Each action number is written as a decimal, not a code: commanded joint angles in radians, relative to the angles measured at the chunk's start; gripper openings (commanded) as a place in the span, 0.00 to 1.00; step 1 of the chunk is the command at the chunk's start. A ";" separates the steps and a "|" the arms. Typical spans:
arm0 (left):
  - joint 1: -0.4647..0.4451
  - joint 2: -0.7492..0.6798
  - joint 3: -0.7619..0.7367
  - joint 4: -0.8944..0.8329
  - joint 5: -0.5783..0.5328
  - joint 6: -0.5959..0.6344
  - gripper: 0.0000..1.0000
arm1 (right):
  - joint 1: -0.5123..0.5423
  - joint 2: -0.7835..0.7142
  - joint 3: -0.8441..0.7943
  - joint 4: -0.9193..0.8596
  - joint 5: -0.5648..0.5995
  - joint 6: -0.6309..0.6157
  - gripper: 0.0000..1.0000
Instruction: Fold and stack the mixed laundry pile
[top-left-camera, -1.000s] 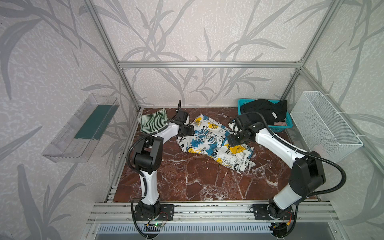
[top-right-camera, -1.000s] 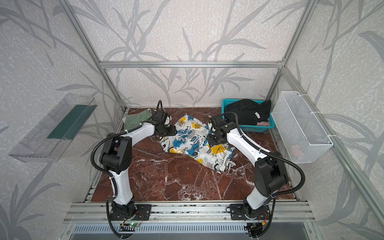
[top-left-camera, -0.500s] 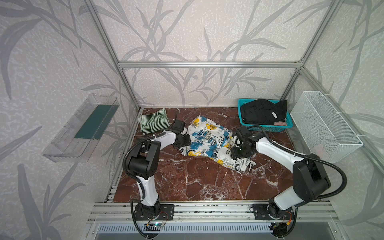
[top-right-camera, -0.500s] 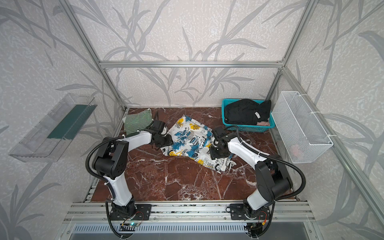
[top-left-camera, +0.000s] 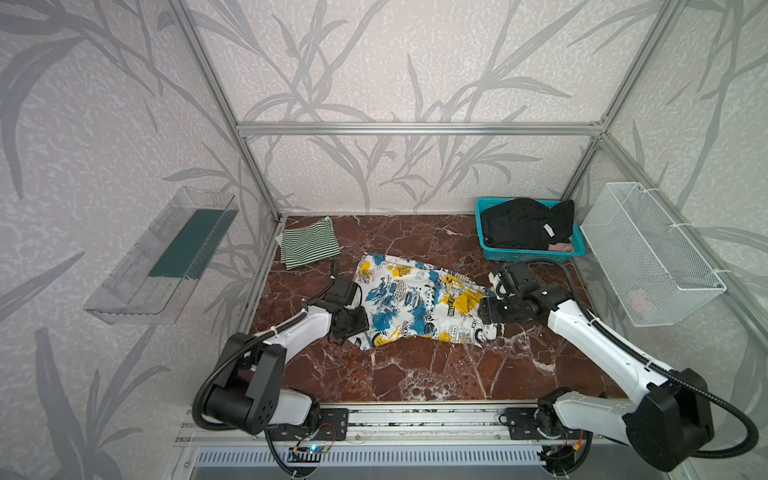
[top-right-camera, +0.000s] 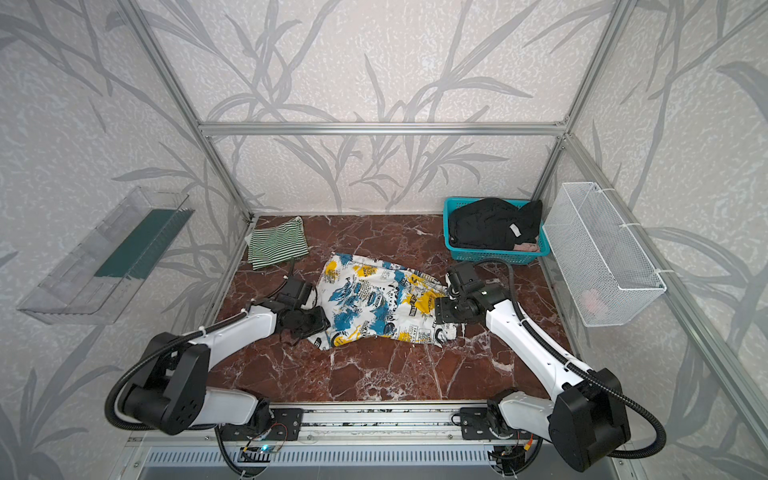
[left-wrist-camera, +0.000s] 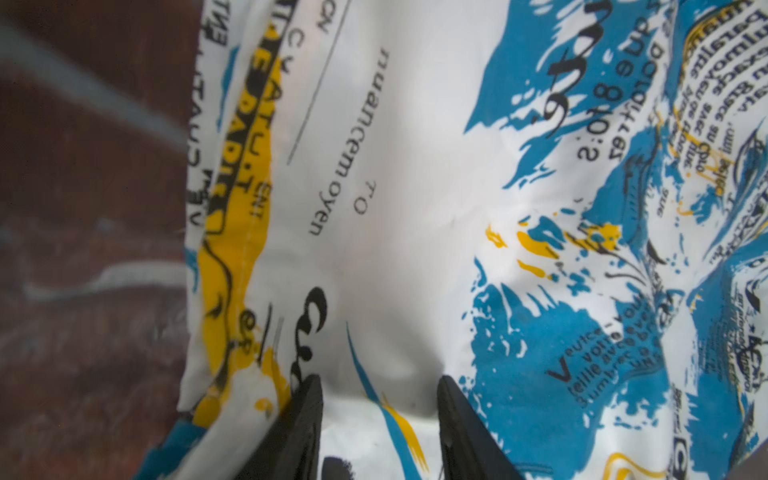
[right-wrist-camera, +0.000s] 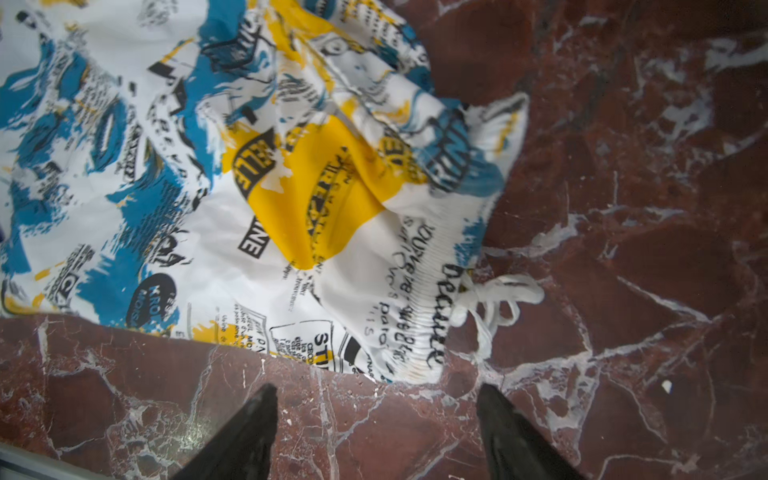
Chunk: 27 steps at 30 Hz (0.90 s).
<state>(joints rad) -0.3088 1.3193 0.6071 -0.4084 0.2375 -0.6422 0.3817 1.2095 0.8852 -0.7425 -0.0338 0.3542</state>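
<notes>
The white garment with blue, yellow and black print (top-left-camera: 419, 303) (top-right-camera: 382, 307) lies spread on the marble table, its drawstring waistband (right-wrist-camera: 419, 291) toward the right arm. My left gripper (top-left-camera: 355, 328) (left-wrist-camera: 378, 380) sits low on the garment's left edge, its fingers apart with printed cloth lying between them. Just off the waistband, my right gripper (top-left-camera: 482, 309) (right-wrist-camera: 376, 390) hangs open over bare marble, holding nothing. A folded green-and-white striped garment (top-left-camera: 308, 243) lies at the back left. The black garment (top-left-camera: 523, 224) and a small pinkish one (top-left-camera: 561, 247) rest in the basket.
The teal lattice basket (top-left-camera: 532, 255) stands at the back right of the table. A white wire mesh basket (top-left-camera: 648, 253) hangs on the right wall. On the left wall is a clear plastic tray (top-left-camera: 162, 257). Aluminium frame posts ring the marble table (top-left-camera: 415, 374).
Both grippers came toward the front of the table, drawing the printed garment with them. The right gripper has opened and let go of the waistband. The left fingers stand a little closer together.
</notes>
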 joint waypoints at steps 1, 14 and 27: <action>-0.004 -0.136 -0.033 -0.091 -0.016 -0.071 0.45 | -0.053 -0.031 -0.035 0.004 -0.021 0.019 0.79; 0.002 -0.063 0.169 -0.072 -0.139 0.077 0.47 | -0.155 0.121 -0.155 0.182 -0.278 0.047 0.82; 0.030 0.283 0.373 -0.042 -0.146 0.173 0.40 | -0.200 0.314 -0.122 0.311 -0.296 -0.002 0.82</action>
<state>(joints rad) -0.2859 1.5715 0.9520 -0.4469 0.0998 -0.5026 0.1875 1.4784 0.7383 -0.4507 -0.3267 0.3843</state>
